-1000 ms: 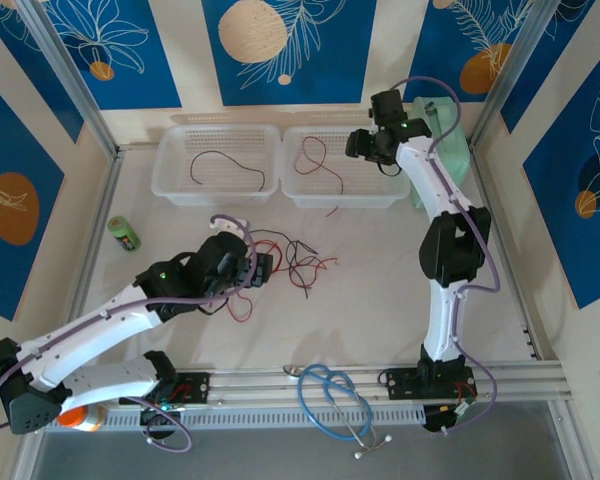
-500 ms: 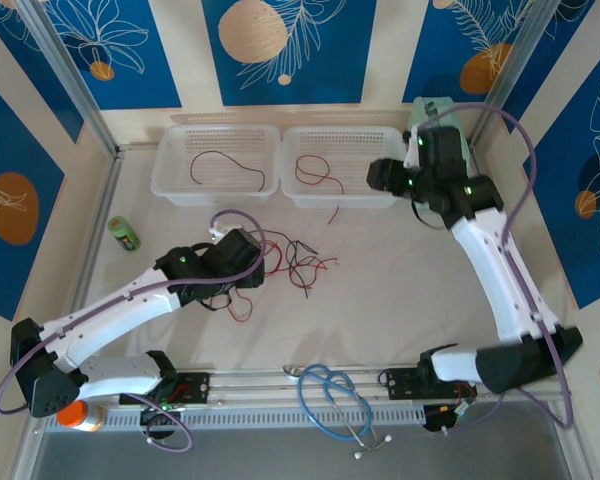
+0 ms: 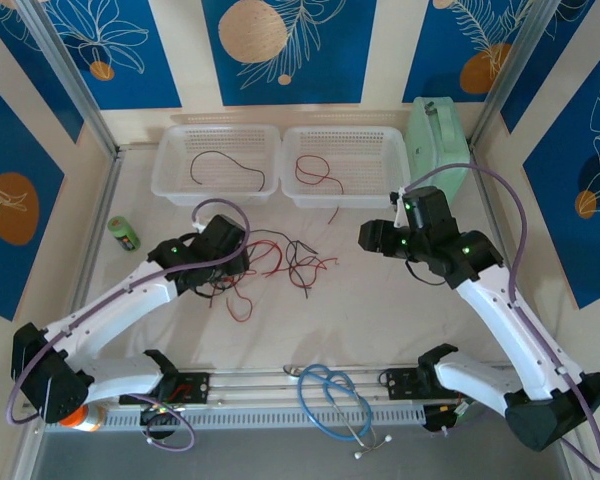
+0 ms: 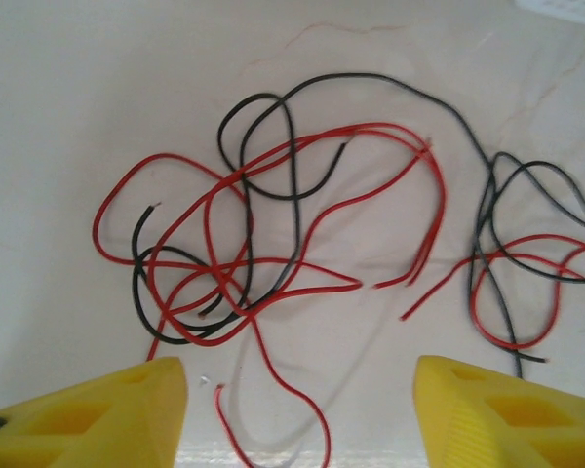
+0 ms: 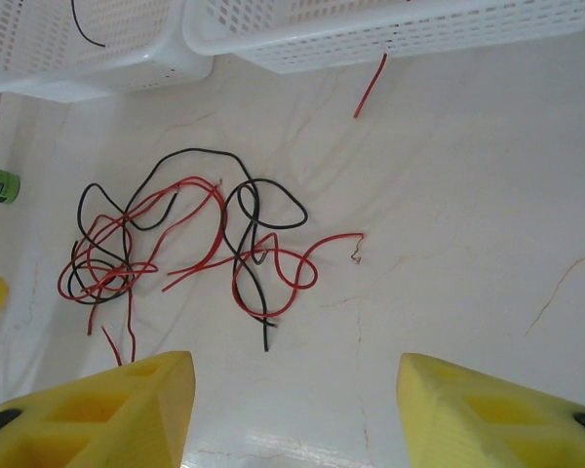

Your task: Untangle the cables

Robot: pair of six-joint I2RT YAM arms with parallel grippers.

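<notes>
1. The left gripper [image 4: 297, 390] is shown spread wide and empty, poised just over the cables [image 4: 263, 234], apparently so that one strand can be singled out.
2. The right gripper [image 5: 292, 375], likewise spread and empty, is held back beside the tangle's right edge.
3. The red-and-black knot is left on the table [image 3: 380, 310].
4. Beyond it, a black wire [image 3: 220, 155] is kept in the left basket [image 3: 170, 160] and a red wire [image 3: 318, 178] in the right basket [image 3: 380, 165], seemingly sorted by colour.

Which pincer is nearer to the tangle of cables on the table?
Left. The left pincer hangs at the left end of the cables; the right pincer is apart, to their right.
</notes>
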